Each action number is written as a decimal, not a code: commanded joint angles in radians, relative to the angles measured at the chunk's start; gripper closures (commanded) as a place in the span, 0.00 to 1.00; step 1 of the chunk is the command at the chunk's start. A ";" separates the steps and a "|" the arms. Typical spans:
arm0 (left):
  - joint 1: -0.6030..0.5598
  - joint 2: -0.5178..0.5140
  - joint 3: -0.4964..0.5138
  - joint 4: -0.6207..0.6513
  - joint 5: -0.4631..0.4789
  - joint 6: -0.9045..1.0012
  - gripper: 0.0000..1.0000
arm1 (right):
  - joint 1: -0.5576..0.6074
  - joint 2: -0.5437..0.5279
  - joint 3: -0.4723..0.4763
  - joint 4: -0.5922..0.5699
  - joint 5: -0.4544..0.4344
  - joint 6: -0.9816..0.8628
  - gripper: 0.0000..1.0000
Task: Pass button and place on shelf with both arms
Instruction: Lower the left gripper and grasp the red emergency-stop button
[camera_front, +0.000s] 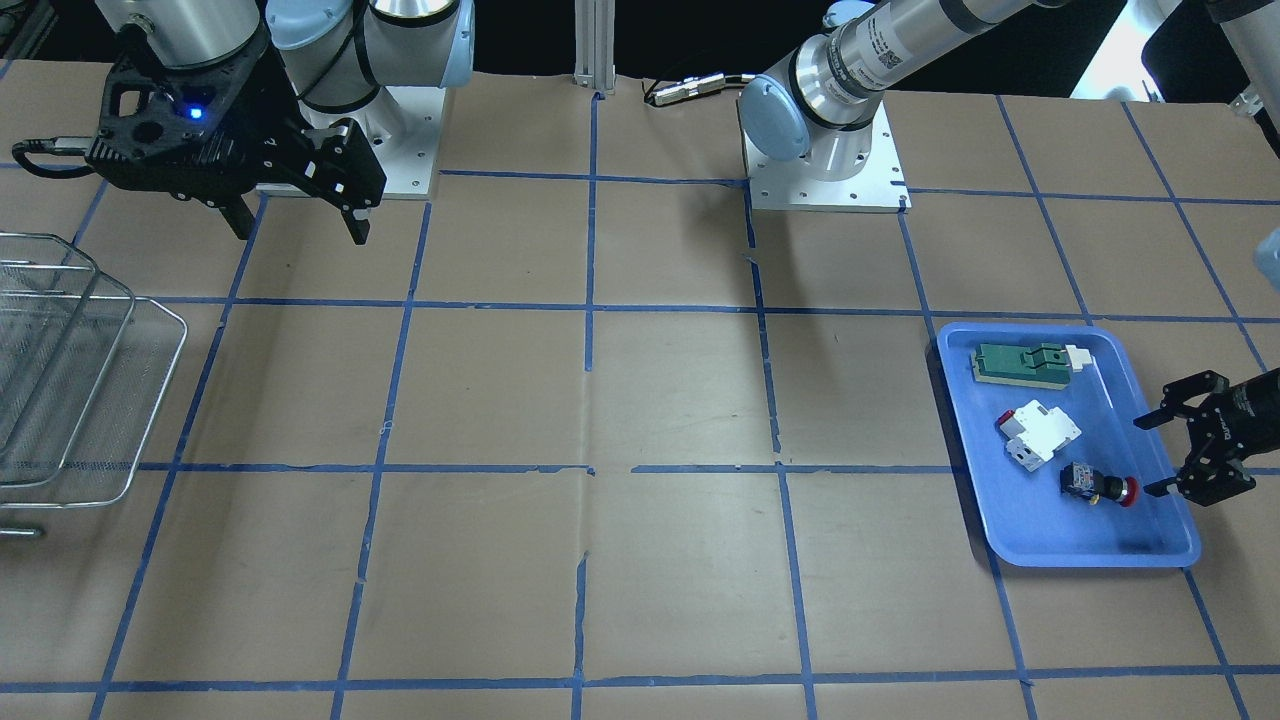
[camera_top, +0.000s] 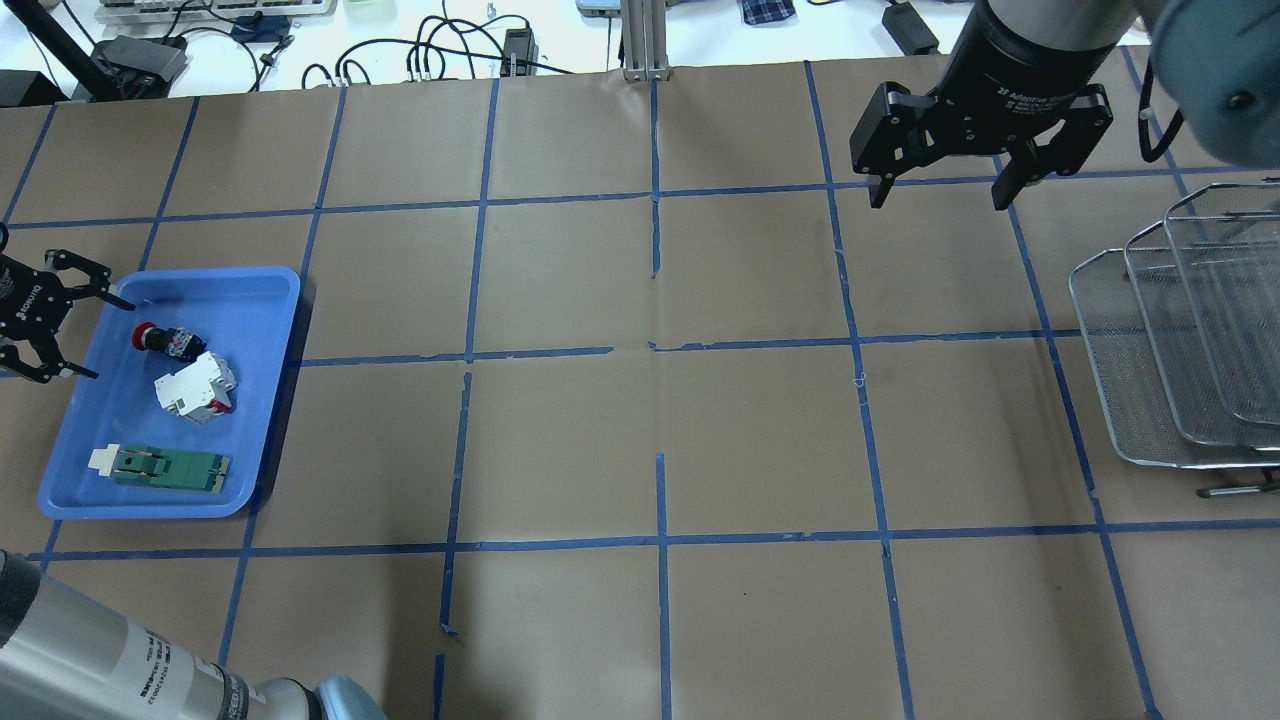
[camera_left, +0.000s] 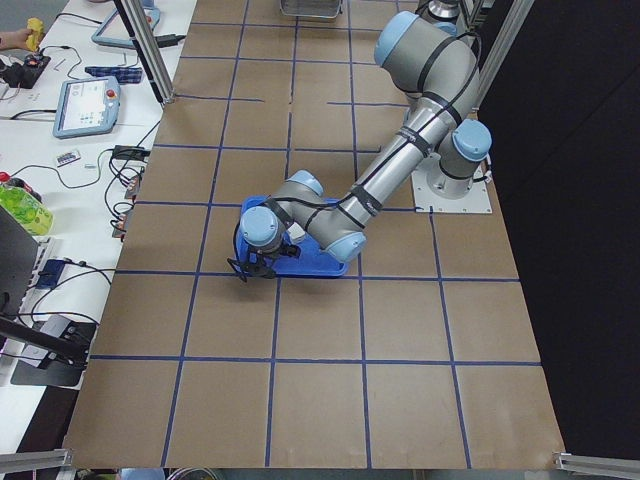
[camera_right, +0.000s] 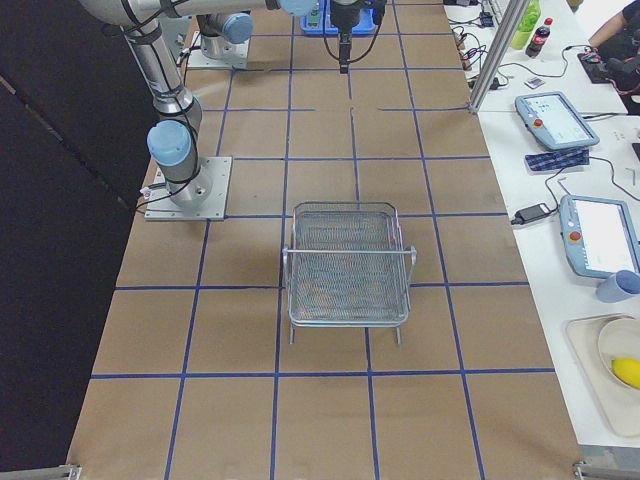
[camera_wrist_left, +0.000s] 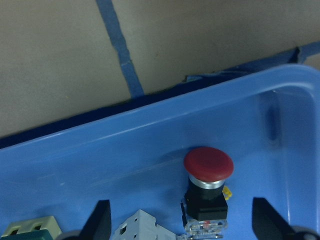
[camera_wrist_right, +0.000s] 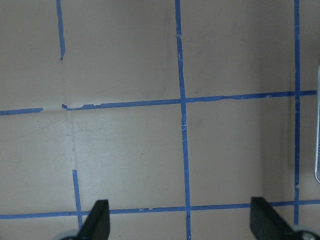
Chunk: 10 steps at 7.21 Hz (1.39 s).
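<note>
Left gripper (camera_front: 1148, 458), black two-finger, jaws spread wide and gripping nothing. It sits low at the outer edge of the blue plastic tray (camera_front: 1060, 535) and points into it. The small black push-button with round red mushroom cap (camera_front: 1098, 485) lies on its side in the tray at the end farthest from the robot's base, red cap toward the gripper. In the left wrist view the button sits just ahead of the fingers and roughly centred between them. In the front-facing view one fingertip is just beside the cap; cannot tell whether it touches.

Also in the tray: a white block with red tab (camera_front: 1040, 433), just beside the button in the middle of the tray. A green flat board with white end (camera_front: 1025, 363) lies at the end nearer the robot's base, apart from the other two.

Right gripper (camera_top: 938, 195), also black two-finger, jaws wide apart and holding nothing. It hangs above the brown paper-covered table with blue tape grid (camera_top: 640, 420), fingers pointing down, a blue light lit on its body. The right wrist view shows only taped paper between its fingers, plus a sliver of wire rim at the frame edge.

The silver wire-mesh tiered shelf (camera_top: 1150, 400) stands on the table at the robot's right end, near the right gripper and well apart from the tray. Its basket trays step back one above another.
</note>
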 joint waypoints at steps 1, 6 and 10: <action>-0.005 -0.037 0.000 0.015 -0.034 -0.041 0.00 | -0.003 0.001 0.000 0.000 -0.001 -0.001 0.00; -0.006 -0.058 0.000 0.062 -0.033 -0.014 0.50 | -0.006 0.003 0.002 0.002 -0.001 -0.001 0.00; -0.005 -0.046 0.000 0.059 -0.037 -0.028 1.00 | -0.008 0.003 0.002 0.002 -0.001 -0.003 0.00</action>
